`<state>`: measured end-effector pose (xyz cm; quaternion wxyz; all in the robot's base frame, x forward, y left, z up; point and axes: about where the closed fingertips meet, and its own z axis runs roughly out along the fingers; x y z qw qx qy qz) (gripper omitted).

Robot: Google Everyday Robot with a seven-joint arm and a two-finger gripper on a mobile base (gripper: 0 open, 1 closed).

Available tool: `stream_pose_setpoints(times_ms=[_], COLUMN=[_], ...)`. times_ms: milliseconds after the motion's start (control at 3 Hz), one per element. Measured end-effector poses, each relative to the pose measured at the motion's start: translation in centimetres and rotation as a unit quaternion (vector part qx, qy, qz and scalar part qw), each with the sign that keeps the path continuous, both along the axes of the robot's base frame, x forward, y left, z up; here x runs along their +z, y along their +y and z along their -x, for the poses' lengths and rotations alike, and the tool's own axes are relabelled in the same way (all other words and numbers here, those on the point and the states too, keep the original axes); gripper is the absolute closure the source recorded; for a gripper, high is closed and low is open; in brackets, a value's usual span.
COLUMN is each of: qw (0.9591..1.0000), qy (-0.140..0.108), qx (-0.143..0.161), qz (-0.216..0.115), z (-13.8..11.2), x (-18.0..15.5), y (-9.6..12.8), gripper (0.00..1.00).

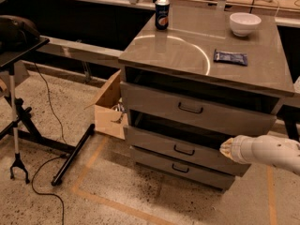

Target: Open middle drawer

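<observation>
The grey metal cabinet (197, 55) has three drawers. The middle drawer (154, 142) is the second one, with a flat grey front and a small dark wire handle (184, 150) at its centre. A dark gap shows above its front. My gripper (227, 147) is at the end of the white arm (269, 153), which comes in from the right. It is at the right end of the middle drawer's front, well to the right of the handle. The top drawer (154, 102) sits above and the slim lowest drawer (150, 159) below.
On the cabinet top stand a soda can (161, 14), a white bowl (245, 23) and a dark blue packet (230, 57). An open cardboard box (110, 109) sits on the floor left of the cabinet. A black stand (18, 111) with a cable is at the far left.
</observation>
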<state>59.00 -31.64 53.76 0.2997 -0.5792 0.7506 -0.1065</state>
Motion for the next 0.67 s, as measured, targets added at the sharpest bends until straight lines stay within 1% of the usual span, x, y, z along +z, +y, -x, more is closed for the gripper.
stream_pose_setpoints(times_ms=[333, 667], qw=[0.9993, 0.9981], qy=[-0.028, -0.041], qx=[-0.027, -0.045], qz=[-0.003, -0.002], z=[-2.2, -3.8], x=[-1.2, -2.3], y=[-0.5, -1.1], gripper=[1.00, 1.00])
